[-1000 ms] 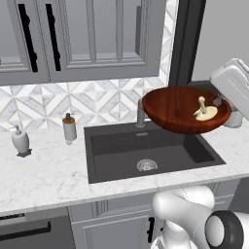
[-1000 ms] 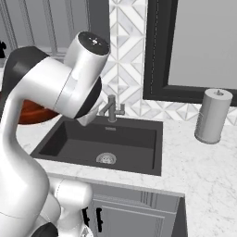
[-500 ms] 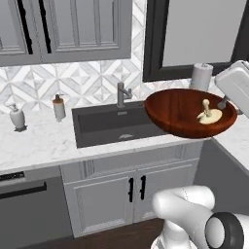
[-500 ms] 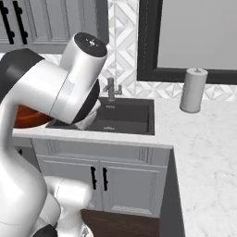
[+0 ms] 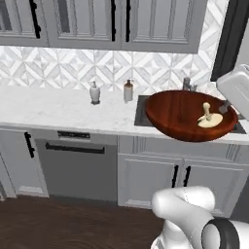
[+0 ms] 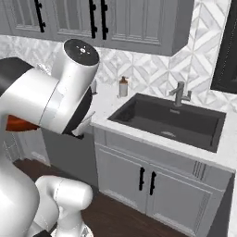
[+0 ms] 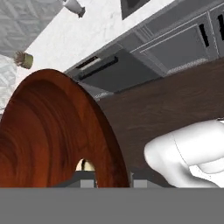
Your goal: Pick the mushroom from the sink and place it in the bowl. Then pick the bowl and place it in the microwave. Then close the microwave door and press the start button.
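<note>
Left base view: bowl hangs in the air in front of the counter, over its front edge and hiding most of the sink
Surroundings: two soap bottles and stand on the counter just left of the sink, against the tiled wall; faucet pokes up behind the bowl's far rim; a dishwasher sits under the counter, with cabinet doors to its right
In the way: nothing lies between the bowl and the counter edge; the robot's own body is below it
Mushroom: mushroom lies in the bowl, right of centre, cap down on the wood, stem pointing up and a little left
Bowl tilt: roughly level, rim dipping slightly toward the camera; its wide axis runs left to right
Right base view: sink is uncovered, with the faucet at its back; a sliver of the bowl peeks out behind the arm's big white link at the left edge
Arm: the white link crosses the left half of that view, with a round dark joint cap at its top
Hand view: bowl's rim runs edge-on between the fingers; floor and dishwasher lie beyond
Gripper: gripper pinches the bowl's rim, one finger on each side of the wall
</note>
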Controlling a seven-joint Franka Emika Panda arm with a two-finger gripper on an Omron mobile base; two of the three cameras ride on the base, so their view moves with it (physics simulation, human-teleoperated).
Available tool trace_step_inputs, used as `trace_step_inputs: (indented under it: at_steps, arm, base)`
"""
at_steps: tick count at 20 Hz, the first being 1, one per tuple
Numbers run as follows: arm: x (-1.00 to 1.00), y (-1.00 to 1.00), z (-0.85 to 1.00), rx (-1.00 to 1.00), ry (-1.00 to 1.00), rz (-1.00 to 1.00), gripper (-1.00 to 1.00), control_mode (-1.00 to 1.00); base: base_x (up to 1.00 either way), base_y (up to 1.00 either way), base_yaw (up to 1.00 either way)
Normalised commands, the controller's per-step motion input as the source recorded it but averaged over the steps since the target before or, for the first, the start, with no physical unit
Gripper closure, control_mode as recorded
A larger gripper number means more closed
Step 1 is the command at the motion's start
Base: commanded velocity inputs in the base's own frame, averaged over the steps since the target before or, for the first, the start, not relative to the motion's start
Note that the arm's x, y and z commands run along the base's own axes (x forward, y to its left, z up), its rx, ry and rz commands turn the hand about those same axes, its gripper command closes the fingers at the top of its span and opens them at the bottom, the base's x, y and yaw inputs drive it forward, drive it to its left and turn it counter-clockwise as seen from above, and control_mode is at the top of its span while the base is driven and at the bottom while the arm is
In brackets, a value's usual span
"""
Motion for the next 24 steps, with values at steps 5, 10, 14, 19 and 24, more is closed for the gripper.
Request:
trace_step_inputs:
  at_steps: [5,10,14,19,24]
  arm:
    - [0.0,0.0,0.0,0.0,0.0,0.0,1.0,1.0]
    - [0.0,0.0,0.0,0.0,0.0,0.0,1.0,1.0]
    - [0.0,0.0,0.0,0.0,0.0,0.0,1.0,1.0]
    - [0.0,0.0,0.0,0.0,0.0,0.0,1.0,1.0]
    - [0.0,0.0,0.0,0.0,0.0,0.0,1.0,1.0]
  base:
    - [0.0,0.23,0.97]
    - [0.0,0.2,1.0]
    - [0.0,0.24,0.99]
    - [0.0,0.15,0.99]
    - [0.03,0.01,1.0]
